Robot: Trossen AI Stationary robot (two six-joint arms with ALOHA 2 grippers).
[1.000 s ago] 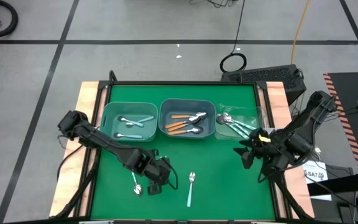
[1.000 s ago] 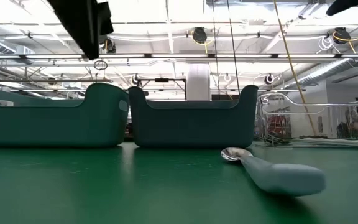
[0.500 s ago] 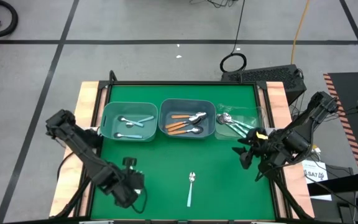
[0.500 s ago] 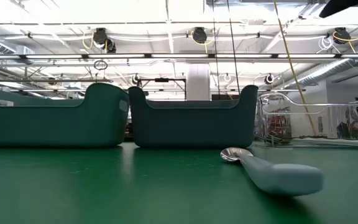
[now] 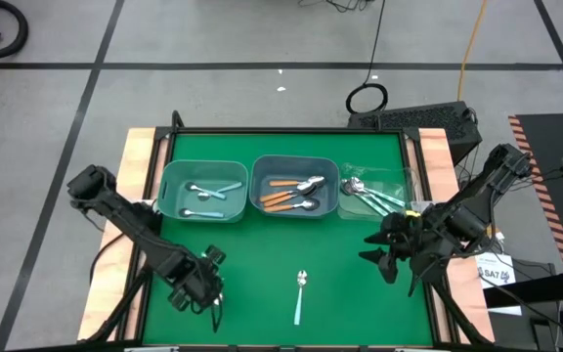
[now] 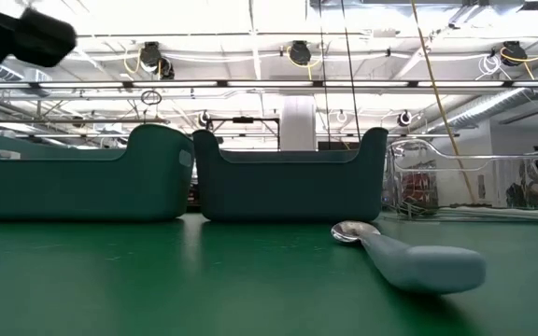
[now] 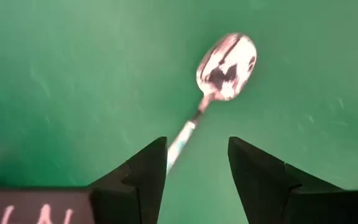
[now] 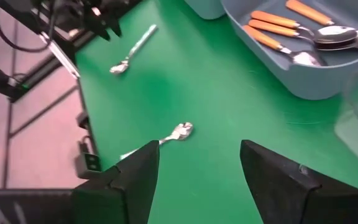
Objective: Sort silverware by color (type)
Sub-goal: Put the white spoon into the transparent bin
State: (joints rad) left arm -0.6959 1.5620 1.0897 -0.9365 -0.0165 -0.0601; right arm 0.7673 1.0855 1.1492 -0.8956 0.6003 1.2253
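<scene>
Left claw (image 7: pixel 197 177) open over a spoon (image 7: pixel 219 74).

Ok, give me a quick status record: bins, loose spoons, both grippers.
left bin: light blue spoons
middle bin: orange spoons
clear bin: teal-green spoons
mid-table spoon: loose on the mat, light blue handle
second loose spoon: on the mat at the left gripper
left gripper: open, fingers above that spoon
right gripper: open, empty, near the right edge
</scene>
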